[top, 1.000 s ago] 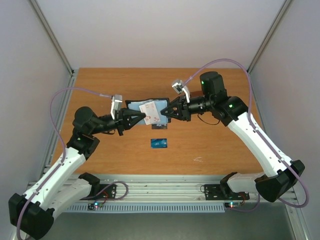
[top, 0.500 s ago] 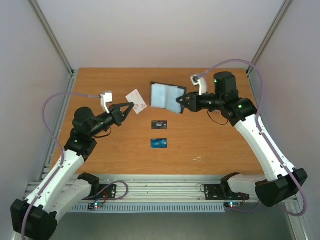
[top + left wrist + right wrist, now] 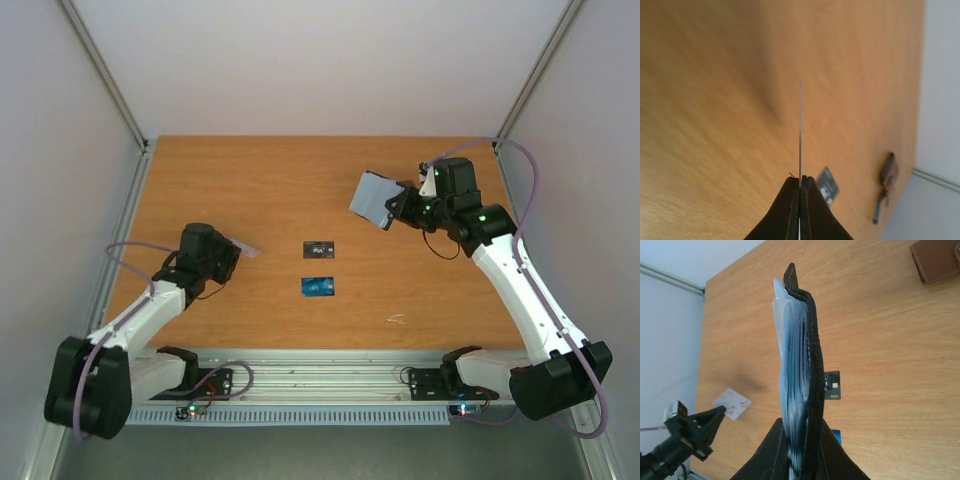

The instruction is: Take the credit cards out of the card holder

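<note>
My right gripper (image 3: 402, 208) is shut on the black card holder (image 3: 376, 199) and holds it above the table at the back right. In the right wrist view the card holder (image 3: 807, 360) stands edge-on between the fingers (image 3: 832, 452), its light blue lining on the left. My left gripper (image 3: 231, 253) hangs low over the table's left side, shut on a white credit card (image 3: 247, 250) with red marks. That white card (image 3: 800, 125) is edge-on in the left wrist view. A black card (image 3: 318, 248) and a blue card (image 3: 318, 286) lie flat mid-table.
A dark brown wallet (image 3: 937, 260) lies near the table's far right corner and shows as a small brown shape (image 3: 888, 170) in the left wrist view. White walls and metal posts close the table (image 3: 430, 300) on three sides.
The left gripper pulled the white card out of the holder and swung it left and down toward the table. The right gripper carried the holder to the right and back.
</note>
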